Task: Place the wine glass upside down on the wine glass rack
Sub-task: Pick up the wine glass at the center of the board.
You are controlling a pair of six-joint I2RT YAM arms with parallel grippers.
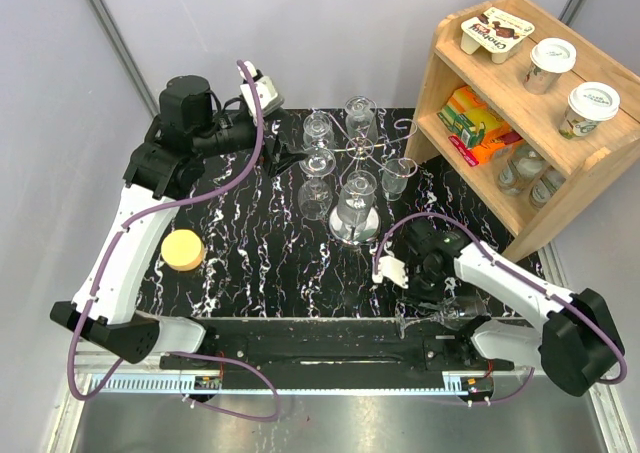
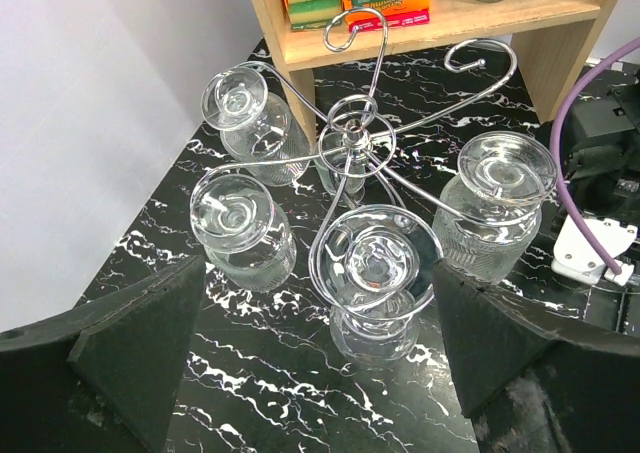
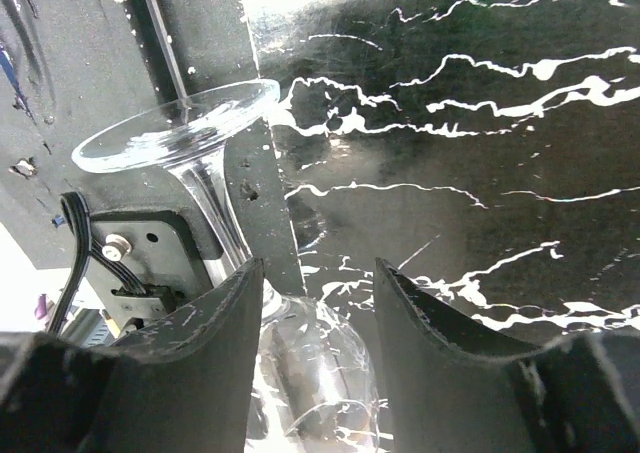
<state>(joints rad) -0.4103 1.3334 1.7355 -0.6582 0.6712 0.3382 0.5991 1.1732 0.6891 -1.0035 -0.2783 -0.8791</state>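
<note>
Jaws of the right gripper [image 3: 320,273] stand half-spread astride the wine glass [image 3: 180,133] — on its side, foot away from the wrist, near-right of the wine glass rack [image 1: 353,153]; pinching or not, I cannot tell.

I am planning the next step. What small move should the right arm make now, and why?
Probably close the right end effector on the glass: its fingers straddle it where stem meets bowl, and a firm grip is not evident.
</note>
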